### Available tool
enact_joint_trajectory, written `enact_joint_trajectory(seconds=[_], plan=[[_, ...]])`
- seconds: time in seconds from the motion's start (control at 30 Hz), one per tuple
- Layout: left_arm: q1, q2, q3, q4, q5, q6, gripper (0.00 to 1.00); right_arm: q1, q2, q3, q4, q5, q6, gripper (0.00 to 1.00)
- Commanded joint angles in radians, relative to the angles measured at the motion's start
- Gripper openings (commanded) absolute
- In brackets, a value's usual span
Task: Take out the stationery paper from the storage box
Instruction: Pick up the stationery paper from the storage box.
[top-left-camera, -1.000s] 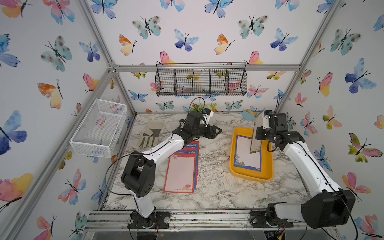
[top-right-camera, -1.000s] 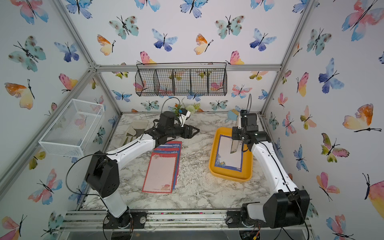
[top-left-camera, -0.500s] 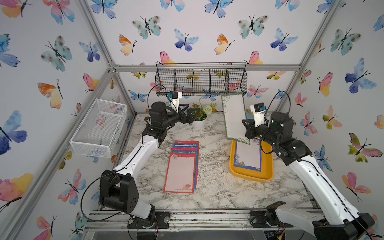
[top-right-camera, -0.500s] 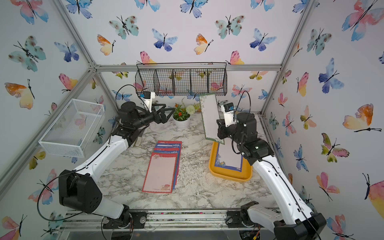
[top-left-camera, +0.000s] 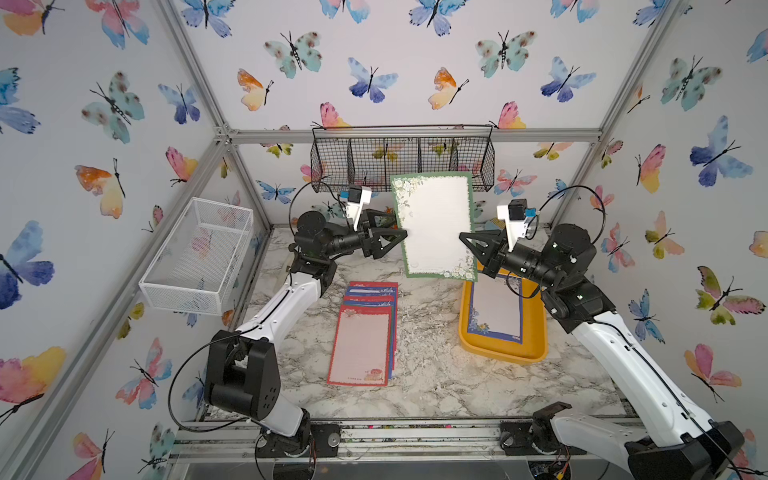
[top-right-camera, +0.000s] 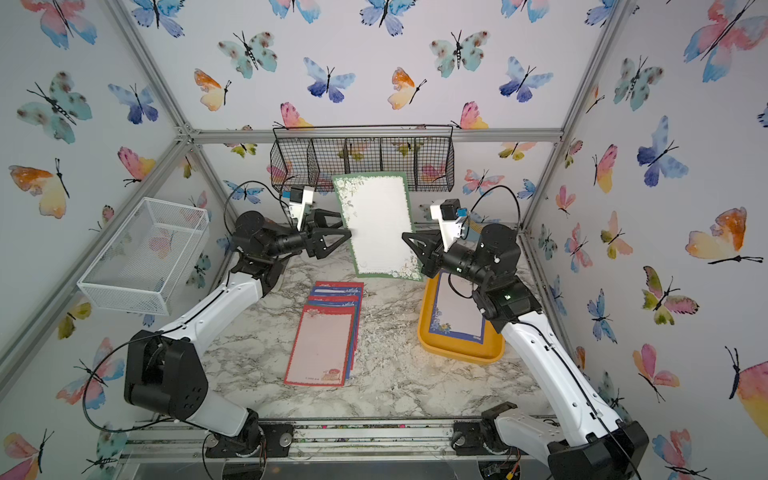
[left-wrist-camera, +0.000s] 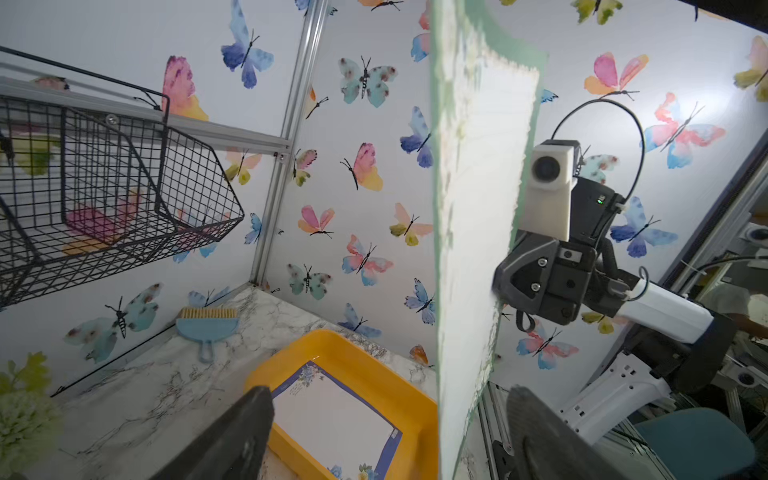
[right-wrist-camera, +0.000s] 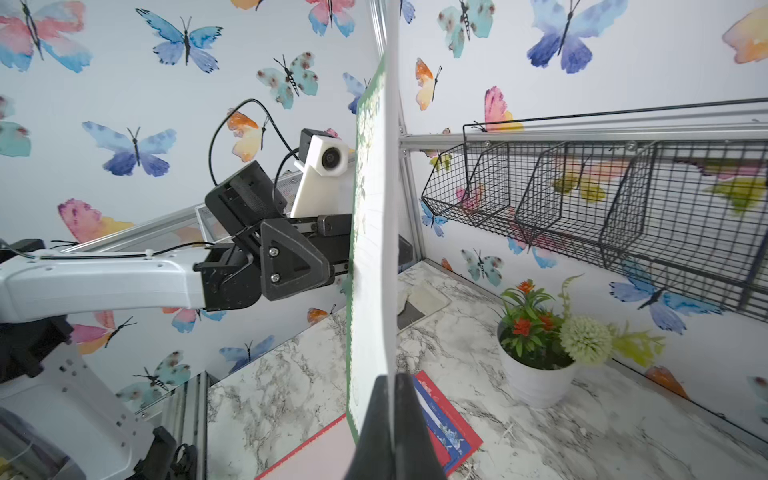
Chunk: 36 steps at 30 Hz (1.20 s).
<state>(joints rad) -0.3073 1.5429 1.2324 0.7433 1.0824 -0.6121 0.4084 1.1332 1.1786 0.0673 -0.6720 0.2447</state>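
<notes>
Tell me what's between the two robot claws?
A green-bordered white paper sheet: the right gripper pinches it, the open left gripper straddles it, in both top views.

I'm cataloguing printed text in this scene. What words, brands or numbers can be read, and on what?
No text here is legible.
On the top red-bordered sheet: a short dark line of print near its lower edge, too small to read.
On the blue-bordered sheet in the storage box: faint script beside the corner flowers, blurred.
On the green-bordered sheet held up: no writing visible.
</notes>
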Motion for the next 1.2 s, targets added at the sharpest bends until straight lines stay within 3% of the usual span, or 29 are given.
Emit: enact_joint_trajectory(seconds=[0.0,0.23,0.4,0.6,0.77,0.97,1.17], plan=[[-0.025,0.017,0.02,0.066,0.095,-0.031,0.81,0.001,-0.004,-0.012,0.111,-0.084,0.073,0.02],[-0.032,0.016,0.013,0.16,0.118,-0.11,0.51,0.002,-0.026,-0.044,0.153,-0.099,0.115,0.02],[-0.056,0.011,0.016,0.196,0.148,-0.141,0.47,0.002,-0.037,-0.057,0.163,-0.107,0.129,0.02],[-0.076,-0.009,0.015,0.201,0.148,-0.146,0.49,0.002,-0.054,-0.069,0.182,-0.101,0.142,0.02],[-0.082,-0.011,0.0,0.319,0.138,-0.237,0.46,0.001,-0.074,-0.082,0.213,-0.091,0.167,0.02],[-0.089,-0.008,0.0,0.386,0.147,-0.307,0.33,0.001,-0.094,-0.108,0.273,-0.079,0.2,0.02],[-0.092,-0.02,-0.007,0.386,0.143,-0.3,0.1,0.001,-0.094,-0.109,0.281,-0.077,0.21,0.02]])
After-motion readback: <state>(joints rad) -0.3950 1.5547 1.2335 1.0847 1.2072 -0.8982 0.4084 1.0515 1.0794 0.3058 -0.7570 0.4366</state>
